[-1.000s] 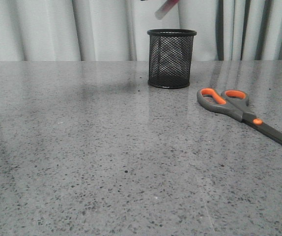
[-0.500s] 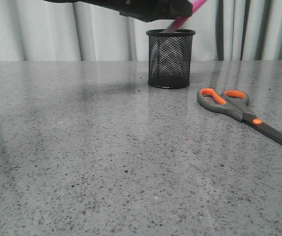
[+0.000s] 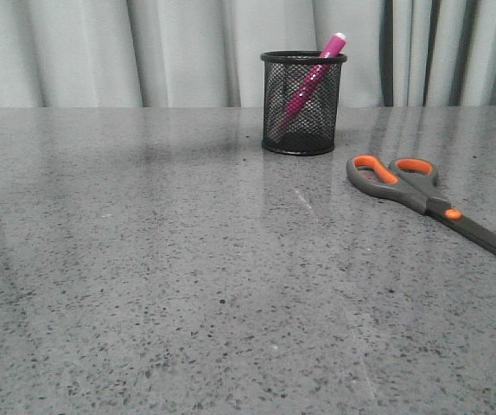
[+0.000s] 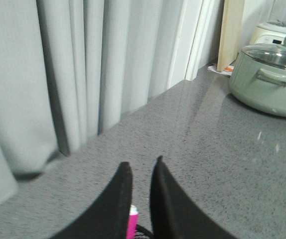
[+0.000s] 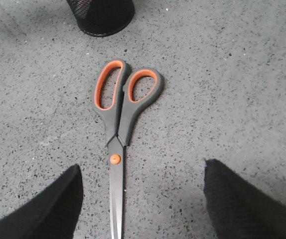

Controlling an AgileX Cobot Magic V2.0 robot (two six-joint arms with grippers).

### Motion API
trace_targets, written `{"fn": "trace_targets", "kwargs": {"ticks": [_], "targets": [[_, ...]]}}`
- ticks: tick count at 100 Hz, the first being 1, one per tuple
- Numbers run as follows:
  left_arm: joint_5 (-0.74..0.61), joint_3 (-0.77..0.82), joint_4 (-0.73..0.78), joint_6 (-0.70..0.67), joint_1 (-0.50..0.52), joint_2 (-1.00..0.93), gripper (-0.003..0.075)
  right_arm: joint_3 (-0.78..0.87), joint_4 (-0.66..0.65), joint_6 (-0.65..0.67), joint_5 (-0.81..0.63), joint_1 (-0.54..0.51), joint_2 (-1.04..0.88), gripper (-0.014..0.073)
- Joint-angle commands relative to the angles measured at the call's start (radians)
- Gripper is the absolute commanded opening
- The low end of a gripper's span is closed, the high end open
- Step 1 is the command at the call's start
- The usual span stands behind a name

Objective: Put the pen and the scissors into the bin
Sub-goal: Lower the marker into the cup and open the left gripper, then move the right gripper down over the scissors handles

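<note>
The magenta pen (image 3: 308,82) stands leaning inside the black mesh bin (image 3: 302,104) at the back of the table, its white end above the rim. The scissors (image 3: 421,194) lie flat to the right of the bin, handles toward it. My left gripper (image 4: 141,164) is out of the front view; its jaws stand a narrow gap apart and hold nothing, with the pen's white end (image 4: 132,219) below them. My right gripper (image 5: 142,164) is wide open above the scissors (image 5: 120,114), its fingers on either side of the blades. The bin's base (image 5: 103,15) lies beyond the handles.
A grey curtain (image 3: 144,52) hangs behind the table. In the left wrist view a green lidded pot (image 4: 270,79), a white appliance (image 4: 277,30) and a wooden board (image 4: 231,32) stand at the table's far end.
The left arm carried the pen over the bin, let it go and rose out of the front view. The pen now rests in the bin. The scissors have not moved.
</note>
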Motion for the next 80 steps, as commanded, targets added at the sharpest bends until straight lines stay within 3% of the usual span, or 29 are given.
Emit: {"fn": "trace_targets", "kwargs": {"ticks": [1,22,31,62,80], "targets": [[0.020,-0.033,0.127,-0.161,0.026,-0.134,-0.0020,-0.037,0.024,-0.010,-0.054,0.001,0.001,0.0465],[0.010,-0.009,0.642,-0.502,0.078,-0.288,-0.0020,-0.037,0.032,-0.010,-0.054,0.001,0.001,0.0465],[0.000,0.057,0.781,-0.592,0.094,-0.364,-0.0020,-0.037,0.057,-0.010,-0.066,0.001,0.001,0.0465],[-0.304,0.519,0.712,-0.607,0.189,-0.709,-0.0019,-0.037,0.097,-0.010,-0.131,0.001,0.001,0.0465],[-0.341,0.752,0.657,-0.607,0.304,-0.903,-0.0019,-0.037,0.120,-0.023,-0.108,0.001,0.009,0.0465]]}}
